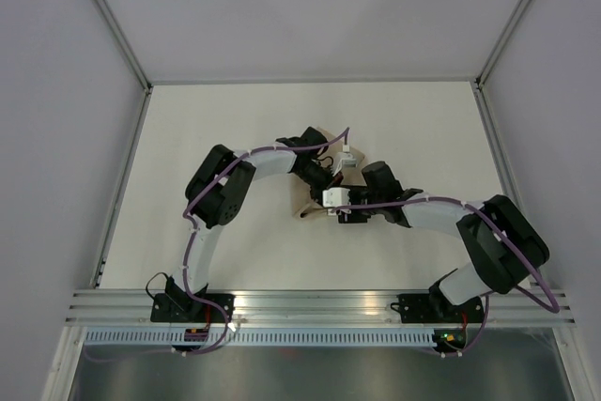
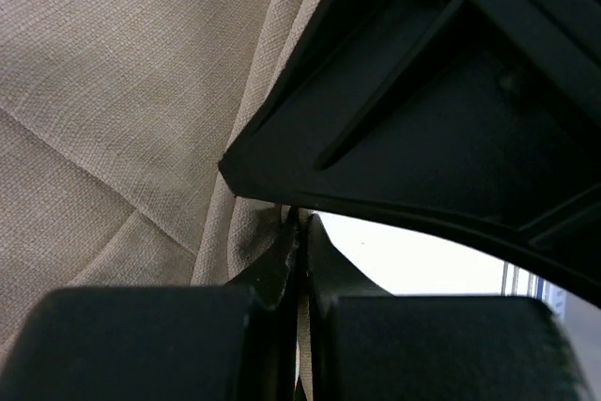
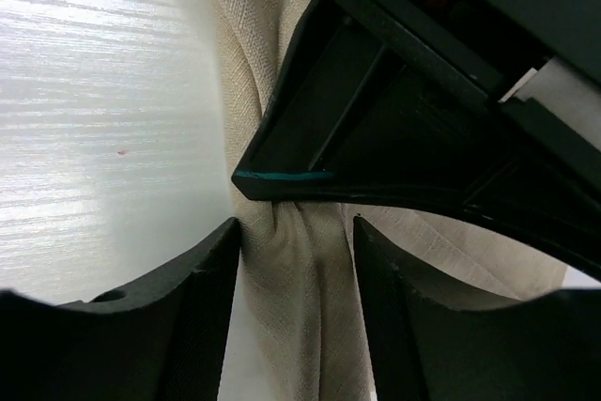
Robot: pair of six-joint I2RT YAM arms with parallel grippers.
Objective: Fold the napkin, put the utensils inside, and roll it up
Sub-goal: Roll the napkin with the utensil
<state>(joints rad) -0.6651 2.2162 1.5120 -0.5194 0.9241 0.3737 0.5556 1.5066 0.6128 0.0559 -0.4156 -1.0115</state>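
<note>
The beige-tan fabric napkin (image 2: pixel 113 91) looks mid-fold, its edge pinched in the left gripper (image 2: pixel 299 232), while the right gripper (image 3: pixel 296 232), fingers apart astride a bunched ridge, probably must close next.

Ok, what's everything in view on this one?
napkin: one, beige, bunched mid-table between the arms
utensils: none visible
table: one, white, under everything
rail: one, aluminium, table's near edge
arms: two, black and white with purple cables; left arm, right arm
left fingers: black, shut on the napkin
right fingers: black, either side of the bunched napkin; grip unclear
</note>
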